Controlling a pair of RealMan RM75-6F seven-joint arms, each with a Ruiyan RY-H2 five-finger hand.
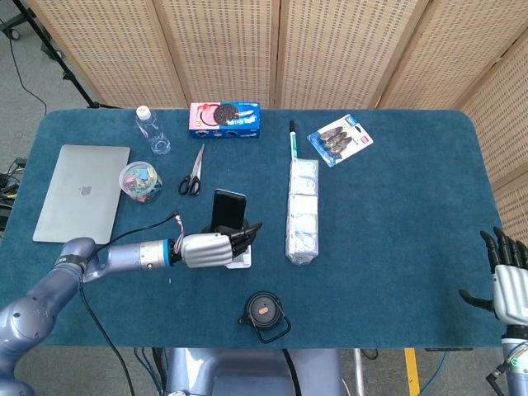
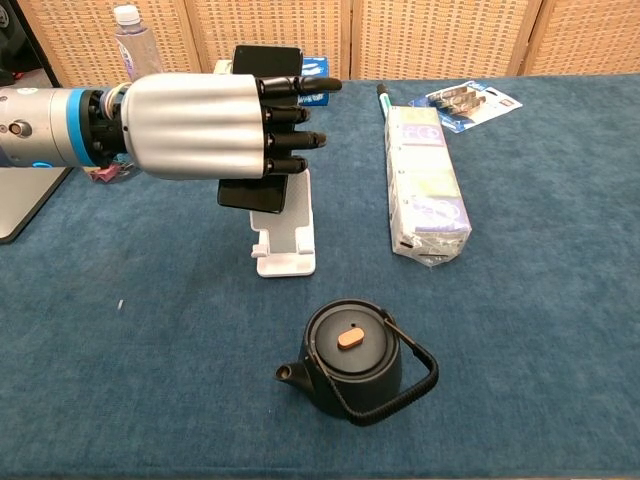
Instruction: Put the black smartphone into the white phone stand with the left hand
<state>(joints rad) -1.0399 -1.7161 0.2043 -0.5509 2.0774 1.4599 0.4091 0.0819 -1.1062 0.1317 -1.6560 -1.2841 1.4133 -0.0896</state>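
Note:
The black smartphone (image 1: 228, 208) (image 2: 265, 62) stands nearly upright against the back of the white phone stand (image 1: 242, 258) (image 2: 285, 250). In the chest view its lower edge sits a little above the stand's front lip. My left hand (image 1: 210, 249) (image 2: 205, 125) holds the phone from the left, with its fingers (image 2: 295, 112) stretched across the phone's face and the thumb hidden. My right hand (image 1: 509, 283) hangs open past the table's right front corner, far from the phone.
A black teapot (image 1: 264, 313) (image 2: 355, 362) sits just in front of the stand. A long tissue pack (image 1: 302, 213) (image 2: 427, 190) and a pen (image 1: 292, 140) lie to the right. Scissors (image 1: 193, 172), a clip jar (image 1: 139, 181), a laptop (image 1: 81, 191), a bottle (image 1: 152, 130) and a cookie box (image 1: 225, 119) lie behind.

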